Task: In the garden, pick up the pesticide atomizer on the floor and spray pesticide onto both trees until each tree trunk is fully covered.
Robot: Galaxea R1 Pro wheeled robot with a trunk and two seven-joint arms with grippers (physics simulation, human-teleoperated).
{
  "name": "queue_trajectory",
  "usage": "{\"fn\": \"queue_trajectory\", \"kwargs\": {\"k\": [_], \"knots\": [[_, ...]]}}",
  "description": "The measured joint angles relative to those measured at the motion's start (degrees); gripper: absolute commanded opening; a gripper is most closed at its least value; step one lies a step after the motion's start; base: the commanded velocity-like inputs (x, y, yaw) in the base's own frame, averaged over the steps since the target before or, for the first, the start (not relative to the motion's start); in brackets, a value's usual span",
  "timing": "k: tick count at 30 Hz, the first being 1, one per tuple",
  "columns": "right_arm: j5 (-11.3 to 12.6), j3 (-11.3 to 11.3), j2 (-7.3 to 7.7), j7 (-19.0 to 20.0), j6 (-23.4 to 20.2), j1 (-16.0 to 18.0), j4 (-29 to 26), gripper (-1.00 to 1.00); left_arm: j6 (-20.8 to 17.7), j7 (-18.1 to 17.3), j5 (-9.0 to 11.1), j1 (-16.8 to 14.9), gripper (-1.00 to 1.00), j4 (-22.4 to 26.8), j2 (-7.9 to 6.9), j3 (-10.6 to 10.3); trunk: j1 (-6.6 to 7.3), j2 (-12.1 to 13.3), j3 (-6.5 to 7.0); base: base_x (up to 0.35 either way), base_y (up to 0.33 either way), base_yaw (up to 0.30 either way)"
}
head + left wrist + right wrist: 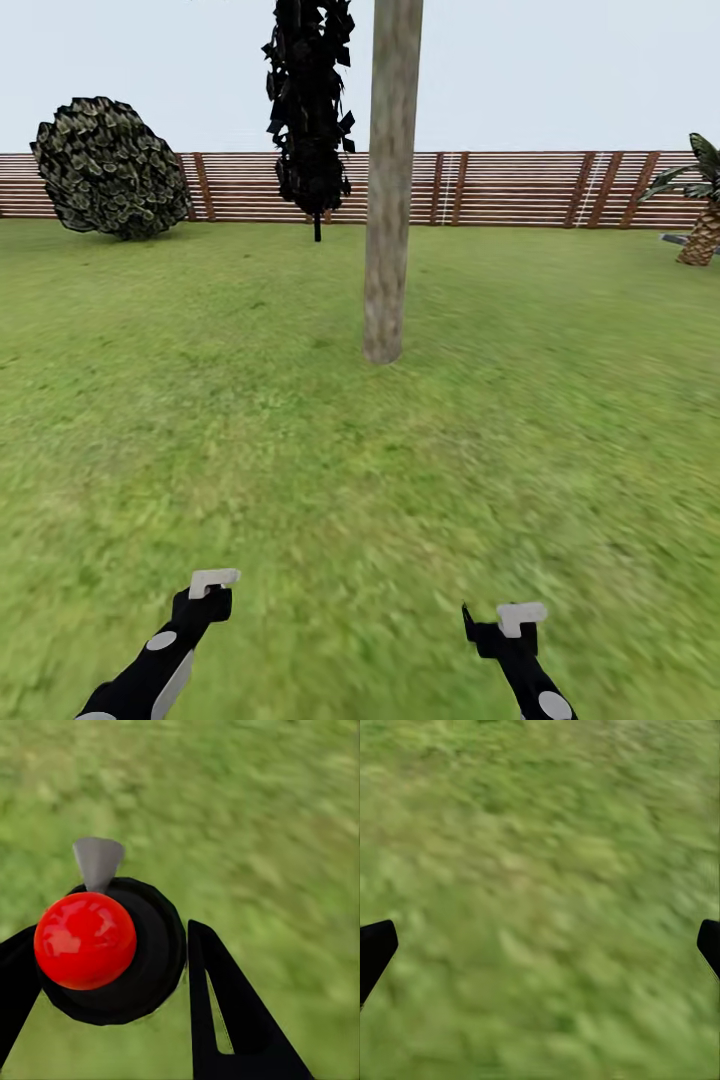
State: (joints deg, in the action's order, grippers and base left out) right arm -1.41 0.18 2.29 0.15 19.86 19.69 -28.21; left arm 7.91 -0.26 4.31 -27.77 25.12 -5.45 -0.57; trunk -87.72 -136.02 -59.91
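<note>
The left gripper (112, 967) pinches the pesticide atomizer (105, 945) between its fingers; it looks rigid and light, its round body likely slippery, better gripped low. The right gripper (540, 945) hangs spread. The tree trunk (392, 180) stands well ahead.

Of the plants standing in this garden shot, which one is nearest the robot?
The thick pale grey-beige mottled tree trunk on the open lawn. The round bush, black-leaved thin-stemmed tree and palm all stand back by the slatted wooden fence.

open lawn (300, 450) ahead, tree trunk (390, 180) (thick, upright) blocking centre
</note>
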Motion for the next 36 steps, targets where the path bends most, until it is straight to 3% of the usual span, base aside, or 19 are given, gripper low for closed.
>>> {"fn": "queue_trajectory", "kwargs": {"k": [22, 36], "knots": [[0.00, 0.00, -0.08, -0.07, -0.09, 0.00, 0.00, 1.00, 0.00, 0.00, 0.01, 0.00, -1.00, 0.01, 0.00, 0.01, 0.00, 0.00, 0.00, 0.338, 0.000, -0.006], [0.00, 0.00, -0.09, -0.07, -0.09, 0.00, 0.00, 1.00, 0.00, 0.00, 0.00, 0.00, -1.00, 0.09, 0.00, 0.04, 0.00, 0.00, 0.00, 0.337, 0.000, -0.233]]}}
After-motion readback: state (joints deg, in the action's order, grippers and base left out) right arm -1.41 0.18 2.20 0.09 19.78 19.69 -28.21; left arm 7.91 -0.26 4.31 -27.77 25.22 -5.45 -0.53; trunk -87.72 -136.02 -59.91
